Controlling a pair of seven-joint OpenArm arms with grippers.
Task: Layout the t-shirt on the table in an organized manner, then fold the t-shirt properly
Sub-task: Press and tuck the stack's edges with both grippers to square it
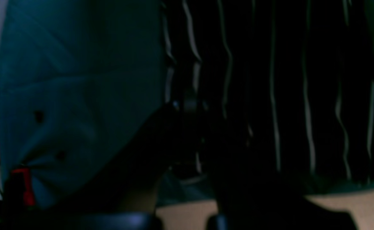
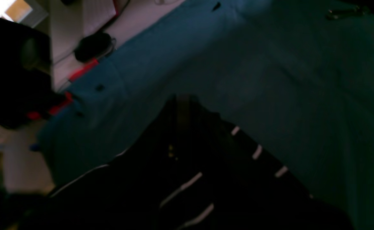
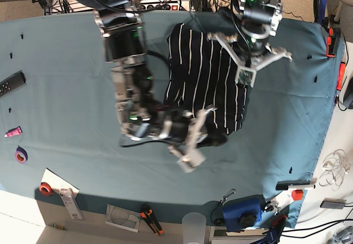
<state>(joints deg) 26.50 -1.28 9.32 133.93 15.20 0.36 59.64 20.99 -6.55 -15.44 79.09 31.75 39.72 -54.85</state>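
The t-shirt (image 3: pixel 209 73), dark navy with thin white stripes, lies bunched at the upper middle of the teal table (image 3: pixel 66 117). My left gripper (image 3: pixel 246 70) hangs over the shirt's right part. In the dark left wrist view its tip (image 1: pixel 187 108) sits at the shirt's (image 1: pixel 286 80) edge beside bare cloth (image 1: pixel 78 80). My right gripper (image 3: pixel 194 142) is at the shirt's lower edge, next to a dark lump of fabric. In the right wrist view it (image 2: pixel 180 105) is a dark shape with shirt (image 2: pixel 206 191) around it over the table (image 2: pixel 286 80). Neither view shows how the jaws stand.
A black remote (image 3: pixel 12 83), a pink item (image 3: pixel 12 131) and tape rolls (image 3: pixel 21 155) lie at the left edge. A box (image 3: pixel 71 202), pliers (image 3: pixel 149 219), a cup (image 3: pixel 193 222) and a blue device (image 3: pixel 245 211) line the front edge. Red clamps (image 3: pixel 331 37) sit at the right edge.
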